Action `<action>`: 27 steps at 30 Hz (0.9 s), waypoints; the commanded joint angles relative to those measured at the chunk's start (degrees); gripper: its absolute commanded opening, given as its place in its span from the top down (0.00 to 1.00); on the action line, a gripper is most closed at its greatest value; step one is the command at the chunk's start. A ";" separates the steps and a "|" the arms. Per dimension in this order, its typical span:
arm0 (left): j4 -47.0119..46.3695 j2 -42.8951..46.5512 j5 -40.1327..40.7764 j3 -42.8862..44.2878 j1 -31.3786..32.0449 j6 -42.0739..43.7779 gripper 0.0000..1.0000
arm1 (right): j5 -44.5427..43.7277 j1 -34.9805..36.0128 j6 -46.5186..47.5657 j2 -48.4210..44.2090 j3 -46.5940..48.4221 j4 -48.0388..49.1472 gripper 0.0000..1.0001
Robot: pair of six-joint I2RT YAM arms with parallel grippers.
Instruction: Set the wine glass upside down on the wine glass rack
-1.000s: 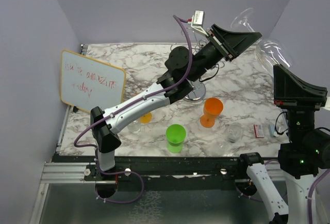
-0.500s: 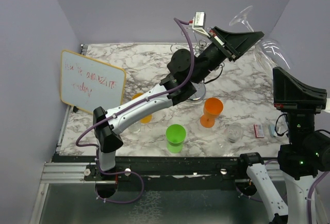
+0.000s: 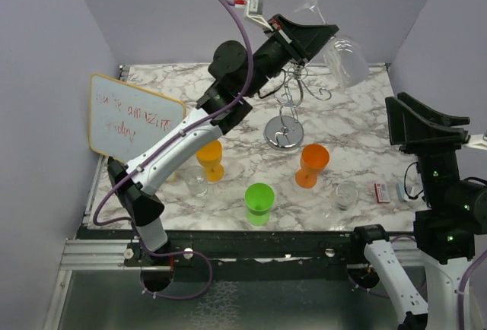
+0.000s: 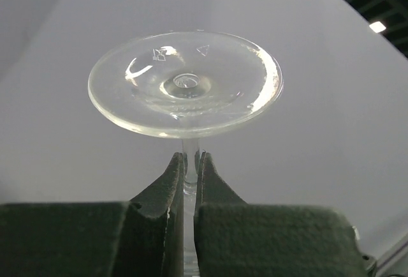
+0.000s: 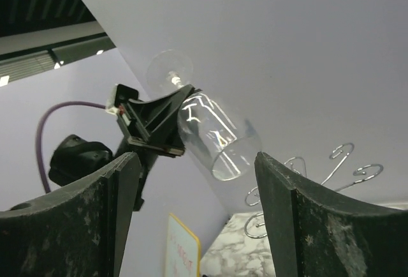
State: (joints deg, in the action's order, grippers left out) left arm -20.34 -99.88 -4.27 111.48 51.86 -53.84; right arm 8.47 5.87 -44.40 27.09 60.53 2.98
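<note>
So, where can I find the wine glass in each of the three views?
Top external: wine glass at the upper right, tilted.
Left wrist: its foot fills the centre.
Right wrist: centre, bowl slanting down-right.
Shared landmark: left gripper, shut on its stem.

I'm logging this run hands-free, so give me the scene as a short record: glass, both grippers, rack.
wine glass: tilted, foot up, bowl lower, in the air, not touching the rack
left gripper: shut on the stem below the foot
right gripper: open, empty, off to the right
wine glass rack: upright on the table, no glass on it
task: glass not yet hung
</note>
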 commanded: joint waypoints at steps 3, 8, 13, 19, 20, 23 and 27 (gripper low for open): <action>18.11 10.33 -5.67 3.44 -3.67 20.25 1.00 | 5.06 -0.16 4.51 6.77 5.76 -7.12 0.23; 35.28 13.45 -5.11 7.56 -7.90 31.34 1.00 | 13.69 -0.16 7.71 15.23 12.21 -14.05 0.23; 42.94 16.52 -1.39 5.28 -12.98 39.04 1.00 | 19.16 -0.16 9.52 20.27 14.52 -17.54 0.23; 50.52 17.14 10.01 0.60 -20.03 41.80 1.00 | 19.86 -0.16 12.06 22.16 15.14 -21.97 0.23; 50.42 17.45 9.76 -1.15 -21.10 42.15 1.00 | 19.70 -0.14 12.26 22.32 15.02 -22.61 0.23; 48.21 19.15 7.88 -8.09 -23.73 43.65 1.00 | 19.50 -0.16 12.59 22.56 14.35 -23.58 0.23; 41.60 22.76 4.43 -19.26 -26.15 45.46 1.00 | 19.03 -0.16 12.23 22.33 12.45 -23.07 0.23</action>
State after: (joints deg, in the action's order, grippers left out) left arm 26.74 -82.24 2.00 100.31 27.64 -11.90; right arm 26.22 5.87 -33.01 49.93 73.76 -18.50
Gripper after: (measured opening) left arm 0.039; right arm 0.773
